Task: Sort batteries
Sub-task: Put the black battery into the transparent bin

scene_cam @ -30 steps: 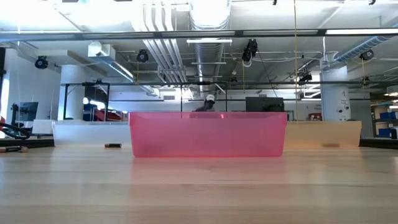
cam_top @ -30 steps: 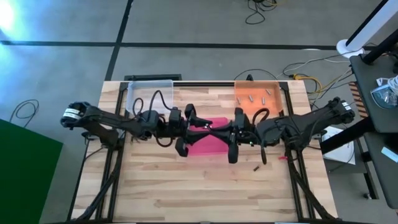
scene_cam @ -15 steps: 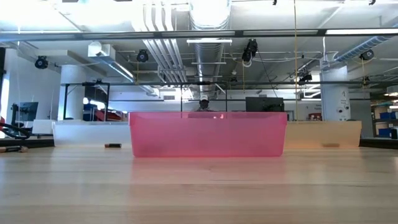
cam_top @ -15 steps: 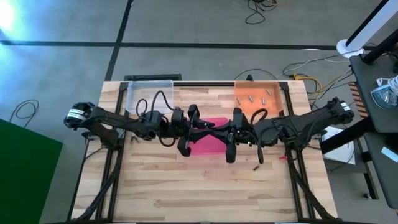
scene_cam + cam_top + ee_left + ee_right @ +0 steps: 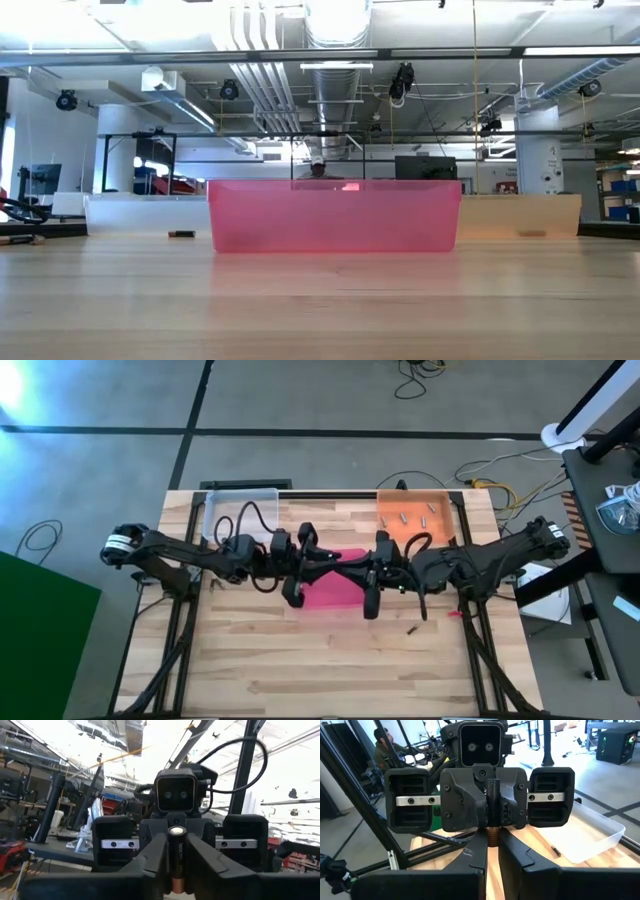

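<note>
High view, listed left to right. Clear tray (image 5: 240, 508): at the far left of the table (image 5: 330, 670); contents could not be made out. Left gripper (image 5: 308, 563): raised above the left end of the pink tray (image 5: 335, 592), facing the right gripper (image 5: 372, 572), which hung over that tray's right end. One battery (image 5: 176, 857) was pinched between them; the left wrist view showed it lengthwise between that arm's closed fingers (image 5: 152, 857), and the right wrist view showed the right fingers (image 5: 479, 851) closed on its coppery end (image 5: 492, 837). Both claws therefore appeared clamped on the same cell, a hand-over judged to be in progress. Orange tray (image 5: 410, 517): far right, holding several batteries (image 5: 408, 518). Loose battery (image 5: 410, 629): lying on bare wood near the right arm, apart from every tray.

Handling, judged: the cell looked small, rigid, dense for its size, with a smooth metal skin likely to slip or roll; best taken across the middle of the barrel, jaws square to its axis, and one claw should not release before the other is firm.

Change from half a second earlier: the left gripper sat slightly closer to the right one; trays and loose battery were unmoved. Low view: a figure far behind the pink tray had shifted a little to the left.
</note>
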Controlling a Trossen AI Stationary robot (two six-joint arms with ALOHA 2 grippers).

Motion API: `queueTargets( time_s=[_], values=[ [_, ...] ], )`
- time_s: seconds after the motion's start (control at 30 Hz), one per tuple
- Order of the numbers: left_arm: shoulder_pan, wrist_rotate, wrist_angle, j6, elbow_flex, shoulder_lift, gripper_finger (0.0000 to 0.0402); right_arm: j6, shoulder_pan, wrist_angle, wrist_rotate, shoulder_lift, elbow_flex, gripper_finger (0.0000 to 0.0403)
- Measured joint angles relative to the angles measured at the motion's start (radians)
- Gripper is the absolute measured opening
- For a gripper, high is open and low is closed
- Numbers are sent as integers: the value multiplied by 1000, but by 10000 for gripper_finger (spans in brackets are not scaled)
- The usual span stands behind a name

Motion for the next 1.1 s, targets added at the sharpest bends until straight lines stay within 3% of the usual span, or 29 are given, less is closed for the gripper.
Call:
queueTargets(
  time_s=[0.23, 0.4, 0.53, 0.8, 0.97, 1.1],
  values=[
    [3, -2, -2, 10, 0, -7, 127, -15, 0, 24, 20, -3, 0, 18],
    [5, -2, 0, 17, 0, -20, 140, -21, 0, 27, 24, -9, 0, 18],
    [8, -2, -17, 17, 0, -31, 110, -21, 0, 28, 24, -9, 0, 18],
    [14, 4, -54, -3, 0, -33, 13, -25, -2, 27, 23, -9, 0, 23],
    [40, 12, -71, -38, 0, -36, 12, -22, -6, 22, 31, -6, 0, 67],
    [81, 20, -192, -51, 0, -78, 8, -15, -18, -2, 31, -14, -2, 122]
  ],
)
